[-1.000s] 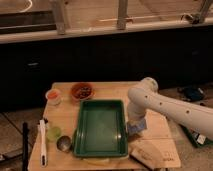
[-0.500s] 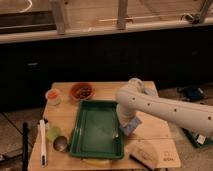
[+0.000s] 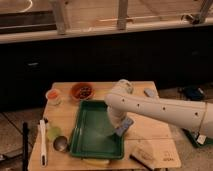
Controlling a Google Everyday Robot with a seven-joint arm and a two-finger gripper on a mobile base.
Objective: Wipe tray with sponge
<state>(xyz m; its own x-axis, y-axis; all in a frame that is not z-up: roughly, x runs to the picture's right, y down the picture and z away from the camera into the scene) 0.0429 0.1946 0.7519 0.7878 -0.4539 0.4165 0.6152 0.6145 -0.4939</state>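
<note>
Camera view, one tray [image 3: 92, 134], one sponge [image 3: 126, 126] pinched by fingers [image 3: 119, 123] above tray

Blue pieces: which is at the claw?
The sponge, held in the shut claw at the tray rim; the grey-blue wedge lies apart at the far edge of the table.

A: What's on the desk [image 3: 150, 131]?
B: Light wood top. 1 green tray [image 3: 80, 131] at middle-front. Behind it, 1 red-rimmed bowl [image 3: 82, 91], w/ 1 small cup [image 3: 52, 95] further left in view. A grey-blue wedge [image 3: 150, 93] sits at the back right corner.
A: Left side?
B: 1 long white utensil [image 3: 42, 142], 1 pale green item [image 3: 54, 132], and 1 round metal piece [image 3: 61, 144] just beside the tray. Front right: tan packet [image 3: 147, 156].
A: Gripper?
B: The gripper [image 3: 121, 125] is over the tray's right rim, fingers clamped on the sponge [image 3: 125, 127].
</note>
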